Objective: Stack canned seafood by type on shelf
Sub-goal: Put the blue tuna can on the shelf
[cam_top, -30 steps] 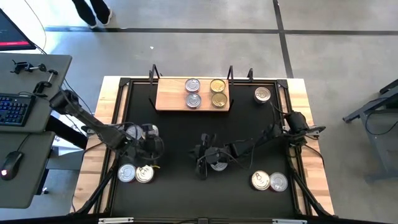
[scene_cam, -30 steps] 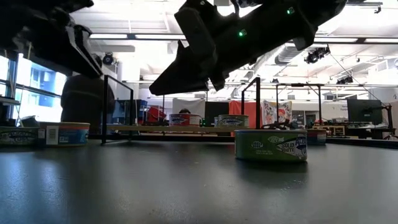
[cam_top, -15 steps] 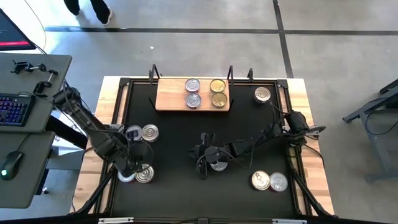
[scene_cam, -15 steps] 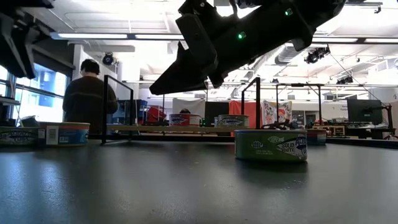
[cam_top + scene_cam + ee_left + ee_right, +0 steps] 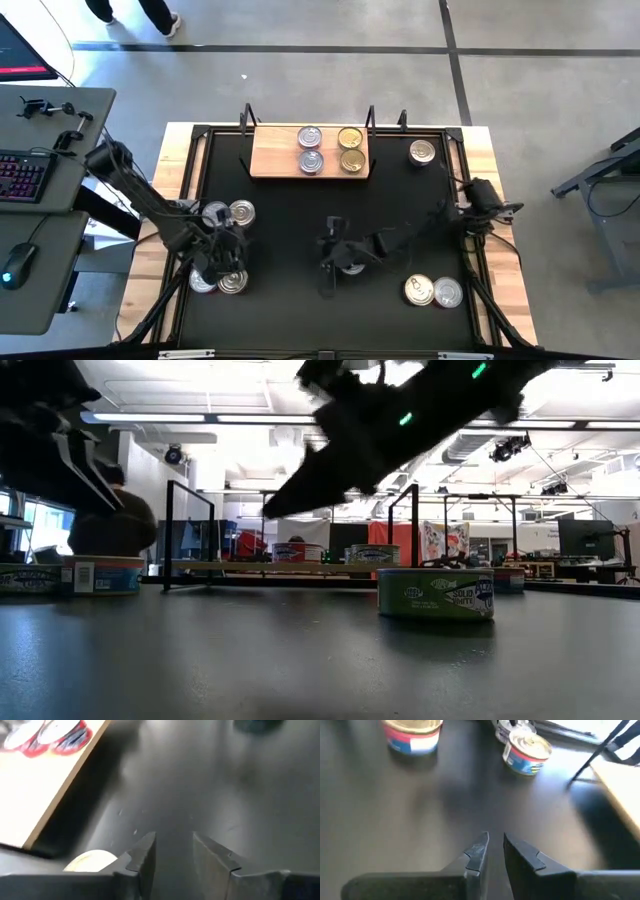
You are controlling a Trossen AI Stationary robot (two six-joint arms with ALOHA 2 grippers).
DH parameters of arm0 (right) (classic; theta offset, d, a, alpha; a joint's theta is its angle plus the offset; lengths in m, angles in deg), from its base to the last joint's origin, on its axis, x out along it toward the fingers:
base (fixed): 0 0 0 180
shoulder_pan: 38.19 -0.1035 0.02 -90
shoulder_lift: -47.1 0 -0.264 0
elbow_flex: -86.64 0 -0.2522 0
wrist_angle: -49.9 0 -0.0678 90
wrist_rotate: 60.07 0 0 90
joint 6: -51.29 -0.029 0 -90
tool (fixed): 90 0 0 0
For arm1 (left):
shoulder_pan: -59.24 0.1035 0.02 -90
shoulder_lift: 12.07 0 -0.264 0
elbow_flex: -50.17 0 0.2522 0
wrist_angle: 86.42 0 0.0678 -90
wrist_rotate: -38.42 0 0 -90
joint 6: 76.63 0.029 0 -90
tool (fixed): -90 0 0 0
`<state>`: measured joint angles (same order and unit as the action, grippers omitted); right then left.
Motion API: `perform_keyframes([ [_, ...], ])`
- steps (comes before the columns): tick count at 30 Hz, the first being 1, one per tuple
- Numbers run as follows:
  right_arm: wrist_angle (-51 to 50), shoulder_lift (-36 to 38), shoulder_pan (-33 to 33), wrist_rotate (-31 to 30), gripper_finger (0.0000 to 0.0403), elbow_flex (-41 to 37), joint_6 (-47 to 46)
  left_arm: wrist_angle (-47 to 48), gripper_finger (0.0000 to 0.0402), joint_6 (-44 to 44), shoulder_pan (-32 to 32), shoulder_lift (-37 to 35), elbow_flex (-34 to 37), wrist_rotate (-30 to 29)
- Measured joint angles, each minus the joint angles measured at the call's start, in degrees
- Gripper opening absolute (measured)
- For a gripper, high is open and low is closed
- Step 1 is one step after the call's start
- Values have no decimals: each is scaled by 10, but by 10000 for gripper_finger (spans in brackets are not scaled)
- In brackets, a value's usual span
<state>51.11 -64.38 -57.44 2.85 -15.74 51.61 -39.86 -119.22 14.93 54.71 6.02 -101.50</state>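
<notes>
Shiny metal tins (image 5: 310,137) sit on a matt, grained wooden shelf (image 5: 275,160) beside a smooth black mat (image 5: 300,215).

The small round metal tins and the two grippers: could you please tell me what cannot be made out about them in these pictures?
- High view: the small round tin under the right gripper is mostly hidden by it.
- High view: the left gripper covers part of the silver-lidded tins at the mat's left; its finger gap is too small to judge.
- Left wrist view: motion blur; the pale tin lid is cut off behind a finger.
- Low view: labels of tins on the light-brown wooden board are too small to read.
</notes>
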Motion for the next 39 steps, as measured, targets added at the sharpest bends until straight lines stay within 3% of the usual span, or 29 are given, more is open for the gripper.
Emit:
perform_keyframes([
  [5, -149, 84, -69, -189, 48, 7, -1, -17, 141, 37, 31, 15, 0, -13],
  [7, -201, 111, -91, -223, 48, 7, -22, -14, 144, 19, 50, 17, 0, -15],
  [11, -222, 146, -111, -230, 48, 6, -70, 1, 149, 2, 82, 18, 0, 6],
  [16, -221, 142, -120, -220, 48, 6, -86, 7, 149, -2, 113, 23, 1, 10],
  [22, -221, 129, -119, -220, 48, 6, -105, 32, 142, -12, 153, 32, 2, 57],
  [29, -225, 128, -112, -218, 48, 6, -106, -26, 126, -32, 191, 59, 41, 73],
  [34, -226, 128, -112, -217, 48, 6, -106, -48, 74, 2, 177, 67, 37, 77],
  [39, -226, 128, -112, -217, 48, 6, -108, -110, 7, 170, 128, 67, 11, 156],
])
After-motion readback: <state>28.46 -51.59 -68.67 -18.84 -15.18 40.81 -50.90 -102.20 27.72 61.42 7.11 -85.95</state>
